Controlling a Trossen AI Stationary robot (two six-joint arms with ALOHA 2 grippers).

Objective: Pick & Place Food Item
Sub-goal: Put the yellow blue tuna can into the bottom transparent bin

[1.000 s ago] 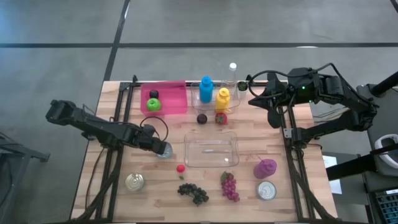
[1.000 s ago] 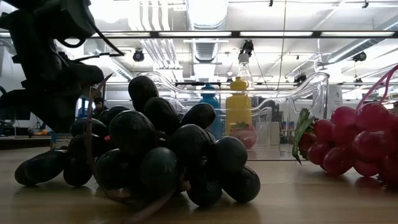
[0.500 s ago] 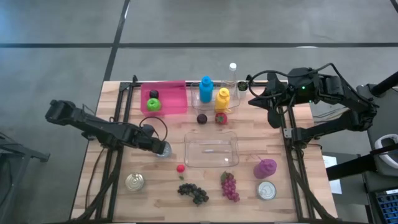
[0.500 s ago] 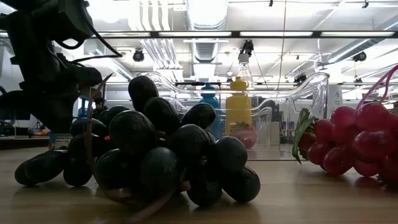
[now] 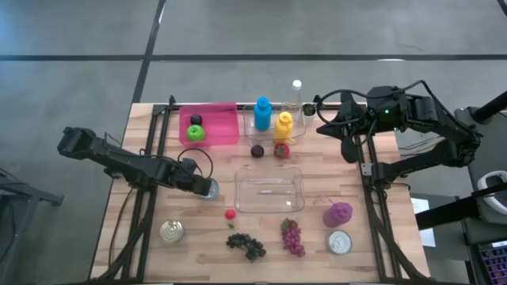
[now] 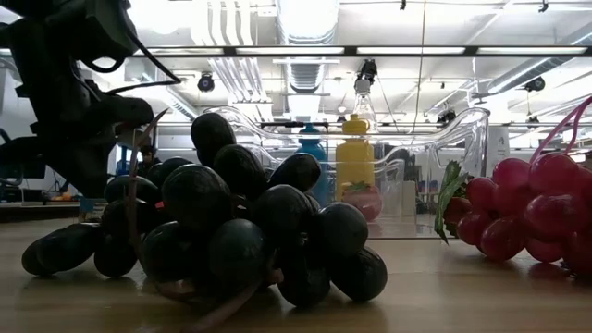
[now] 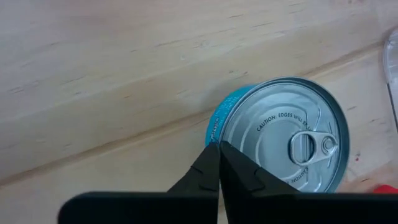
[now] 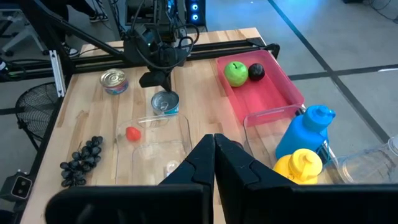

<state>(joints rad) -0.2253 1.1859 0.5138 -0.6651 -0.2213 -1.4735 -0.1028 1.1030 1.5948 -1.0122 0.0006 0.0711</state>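
Now my left gripper (image 7: 219,149) pinched shut, empty, tips just above rim of blue tuna can (image 7: 280,134). Can stands beside clear container (image 5: 269,191), toward my side. My right gripper (image 8: 215,142) shut too, raised beyond container, past bottles.

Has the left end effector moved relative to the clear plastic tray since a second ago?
No. The left end effector stays over the blue-sided tin can, beside the clear plastic tray.
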